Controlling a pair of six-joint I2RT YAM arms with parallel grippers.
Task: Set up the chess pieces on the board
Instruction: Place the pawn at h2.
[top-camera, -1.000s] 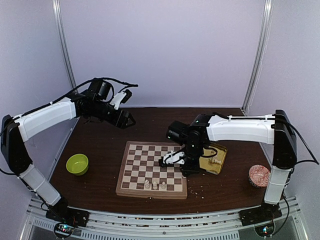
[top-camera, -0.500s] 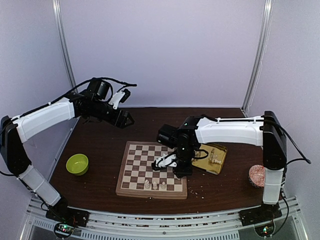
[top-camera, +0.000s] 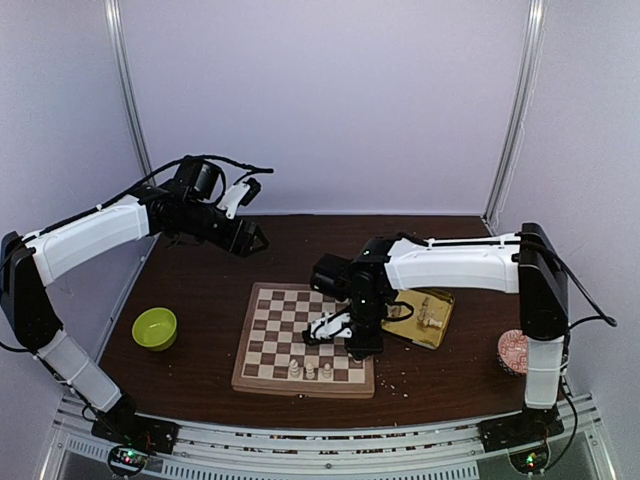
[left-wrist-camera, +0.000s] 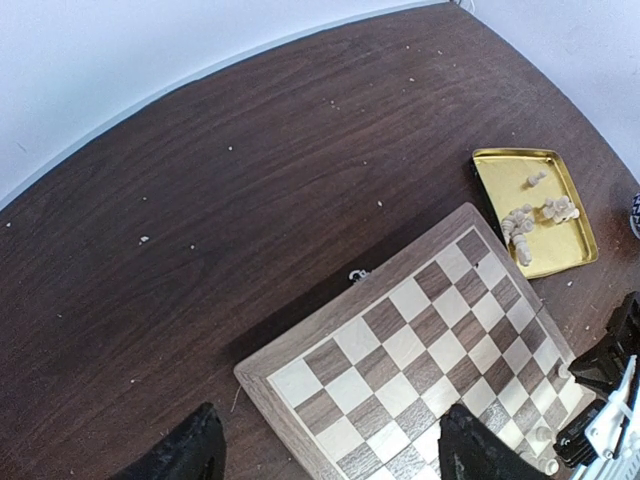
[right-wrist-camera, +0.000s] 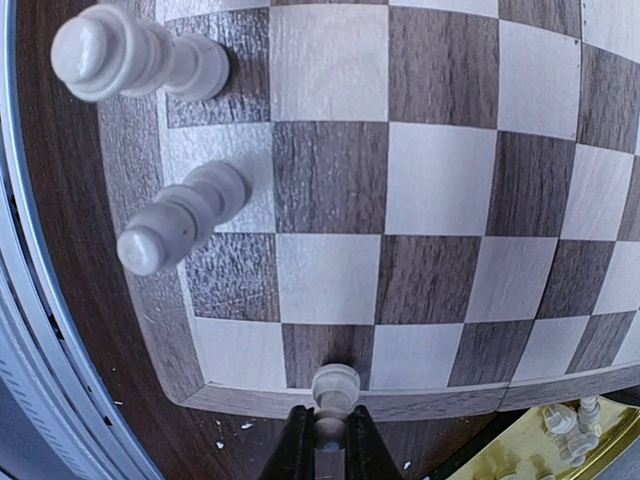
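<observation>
The board (top-camera: 305, 340) lies flat on the dark table (top-camera: 200, 290), a wooden square of light and dark brown checks inside a tan border, turned slightly askew; three cream-white chess pieces (top-camera: 310, 371) stand upright side by side in its near row, toward the right corner; one more piece (right-wrist-camera: 334, 388) is upright, pinched between the fingers of the right gripper (right-wrist-camera: 326, 430) over the board's border by an edge square; the remaining pieces (left-wrist-camera: 522, 224) lie tumbled in a loose heap in the gold tray (left-wrist-camera: 565, 252) just beside the board's right edge.
</observation>
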